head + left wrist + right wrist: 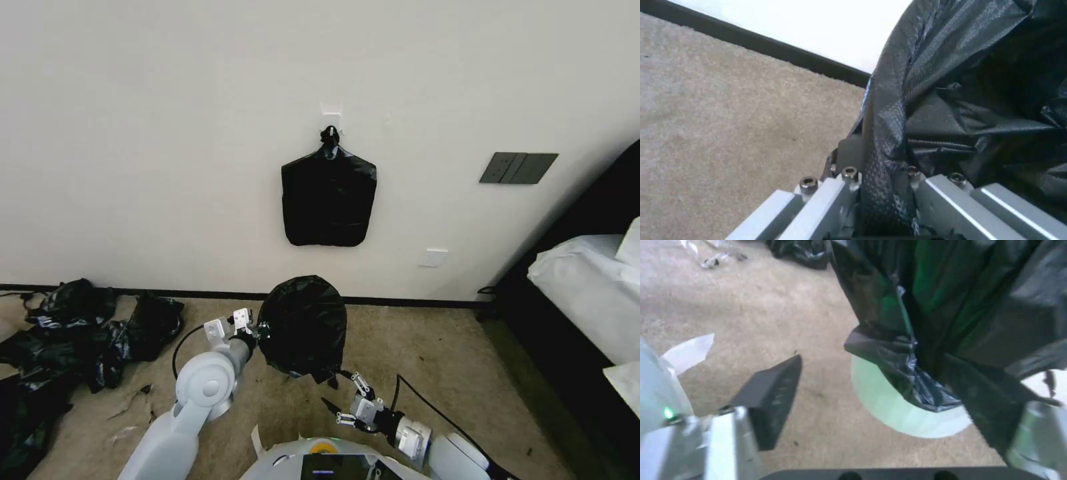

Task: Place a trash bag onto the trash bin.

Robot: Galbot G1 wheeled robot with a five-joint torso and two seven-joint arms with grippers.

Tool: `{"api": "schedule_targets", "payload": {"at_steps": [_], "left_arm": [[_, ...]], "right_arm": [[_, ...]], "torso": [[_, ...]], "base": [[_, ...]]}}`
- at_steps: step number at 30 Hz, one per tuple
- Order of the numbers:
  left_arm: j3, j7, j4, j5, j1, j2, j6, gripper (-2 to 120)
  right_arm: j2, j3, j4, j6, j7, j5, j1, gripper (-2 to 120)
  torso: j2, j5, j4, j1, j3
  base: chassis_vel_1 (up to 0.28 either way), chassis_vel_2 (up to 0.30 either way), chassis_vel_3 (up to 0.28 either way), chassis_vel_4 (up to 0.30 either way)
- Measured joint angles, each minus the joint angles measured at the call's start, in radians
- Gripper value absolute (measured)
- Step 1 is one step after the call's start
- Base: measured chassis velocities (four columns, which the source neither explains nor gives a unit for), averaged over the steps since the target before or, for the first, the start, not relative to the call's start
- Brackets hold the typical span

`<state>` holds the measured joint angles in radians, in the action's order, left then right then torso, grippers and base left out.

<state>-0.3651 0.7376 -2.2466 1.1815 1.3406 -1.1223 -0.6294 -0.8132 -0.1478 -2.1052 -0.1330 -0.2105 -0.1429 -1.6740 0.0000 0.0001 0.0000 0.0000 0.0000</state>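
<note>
The glossy black trash bag [303,325] is draped over the trash bin, covering it in the head view. In the right wrist view the bin's cream-white wall [900,413] shows below the bag's hem [916,386]. My left gripper [257,330] sits at the bag's left side, shut on a fold of the film [882,196]. My right gripper [341,393] hovers low at the bag's front right corner with its jaws wide apart. One dark finger [773,396] stands clear of the bag, and the loose hem hangs between the two fingers.
A flat black bundle [328,193] hangs from a wall hook above the bin. A heap of black bags [80,333] lies on the carpet at the left, with plastic scraps [130,403] nearby. A bed [587,300] stands at the right. The wall runs close behind the bin.
</note>
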Motion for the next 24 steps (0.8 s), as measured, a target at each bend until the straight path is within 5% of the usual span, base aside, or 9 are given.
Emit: {"api": "schedule_targets", "payload": {"at_steps": [5,12,19,23,24], "left_arm": [[-0.001,-0.008,0.005,-0.031,0.004,0.004,0.013,1],[0.027,-0.040,0.017,-0.145,0.021,-0.003,0.055,1],[0.087,-0.063,0.014,-0.278,0.036,-0.022,0.086,1],[0.162,-0.090,0.007,-0.401,0.053,-0.026,0.107,1],[0.162,-0.090,0.007,-0.401,0.053,-0.026,0.107,1]], "right_arm": [[0.005,-0.013,-0.020,-0.001,0.009,0.047,-0.026,99],[0.024,-0.057,-0.137,0.088,0.081,0.226,-0.093,99],[0.024,-0.058,-0.300,0.221,0.210,0.476,-0.079,77],[0.021,-0.027,-0.382,0.486,0.362,0.687,0.032,59],[0.021,-0.027,-0.382,0.486,0.362,0.687,0.032,59]], "torso": [[0.000,0.0000,0.0000,0.000,0.000],[0.000,-0.0001,0.0000,0.000,0.000],[0.000,-0.0002,-0.0001,0.000,0.000],[0.000,0.0000,0.0000,0.000,0.000],[0.000,0.0000,0.0000,0.000,0.000]], "base": [[0.000,0.000,0.000,0.000],[0.000,0.000,0.000,0.000],[0.000,0.000,0.000,0.000],[0.000,0.000,0.000,0.000],[0.000,0.000,0.000,0.000]]}}
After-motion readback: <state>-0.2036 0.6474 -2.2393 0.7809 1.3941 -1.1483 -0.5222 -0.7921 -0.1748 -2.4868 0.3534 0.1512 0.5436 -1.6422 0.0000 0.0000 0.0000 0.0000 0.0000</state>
